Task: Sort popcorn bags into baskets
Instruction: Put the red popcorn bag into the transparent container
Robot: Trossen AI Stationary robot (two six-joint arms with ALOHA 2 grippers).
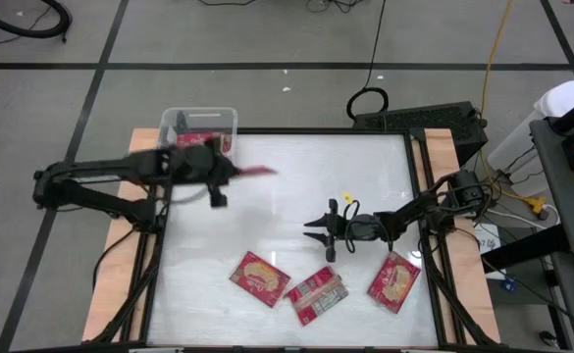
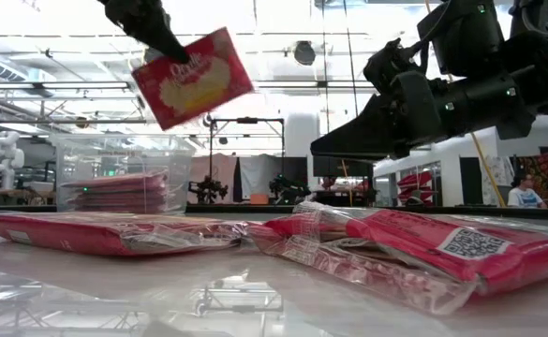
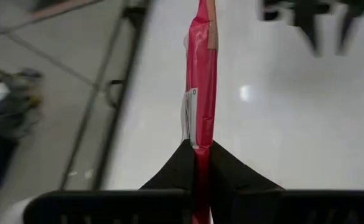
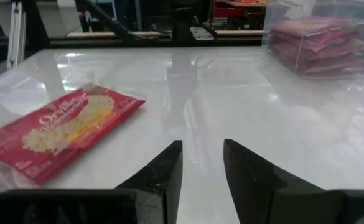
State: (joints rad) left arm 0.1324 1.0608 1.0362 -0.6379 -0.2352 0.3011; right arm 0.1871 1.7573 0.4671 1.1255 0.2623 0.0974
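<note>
While my left arm reaches in from the table's left edge, my left gripper (image 1: 230, 173) is clamped on the edge of one red bag (image 1: 256, 172), lifted clear of the tabletop; in the left wrist view my two fingers (image 3: 177, 167) pinch this bag (image 3: 201, 93) edge-on, and in the low view it (image 2: 192, 77) hangs tilted in the air with its popcorn picture showing. Just behind that gripper, at the table's far left corner, stands the clear bin (image 1: 199, 127), with red bags stacked flat inside it (image 2: 114, 190). Along the near side of the white table (image 1: 287, 196) three more bags lie flat and close together: one picture-up (image 1: 260, 277), one print-up in the middle (image 1: 317, 295), and one picture-up on the right (image 1: 394, 280). My right arm comes in from the right edge, and my right gripper (image 1: 316, 227) hovers above the table just beyond those three bags, its fingers parted a little and holding nothing; the right wrist view shows the gap between my fingertips (image 4: 201, 163), a picture-up bag (image 4: 63, 129) lying on the table to one side and the filled bin (image 4: 318, 43) farther off.
</note>
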